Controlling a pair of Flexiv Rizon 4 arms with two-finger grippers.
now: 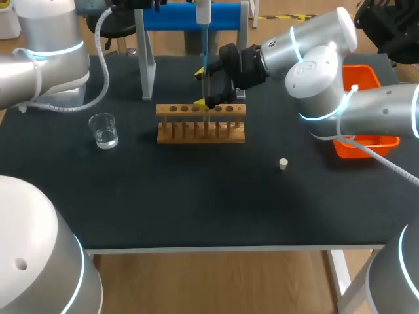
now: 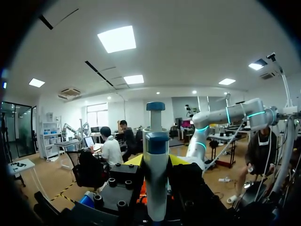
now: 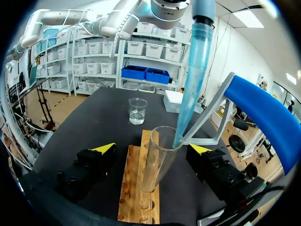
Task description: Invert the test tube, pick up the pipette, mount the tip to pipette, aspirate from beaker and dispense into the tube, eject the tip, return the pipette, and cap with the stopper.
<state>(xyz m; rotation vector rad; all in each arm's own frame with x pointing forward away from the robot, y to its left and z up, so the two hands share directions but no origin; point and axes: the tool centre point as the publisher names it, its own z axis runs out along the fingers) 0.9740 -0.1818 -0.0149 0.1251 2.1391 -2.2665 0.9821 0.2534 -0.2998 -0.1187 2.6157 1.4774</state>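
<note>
Nearest us, the stopper (image 1: 283, 163) lies at 4 o'clock from the rack (image 1: 201, 123), the beaker (image 1: 103, 131) at 9 o'clock. Our right gripper (image 3: 153, 149) stands open, its fingers clear on either side of the test tube (image 3: 155, 165), which stands upright in the rack. The pipette tip (image 3: 190, 80) ends at the tube's mouth. Our left gripper (image 2: 156, 160), cut off in the head view, clamps the pipette (image 2: 155, 141).

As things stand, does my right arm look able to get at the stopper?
Probably yes. The stopper stands alone on the table, on the right arm's side of the wooden rack, and the right hand is open around the test tube, gripping nothing.
</note>
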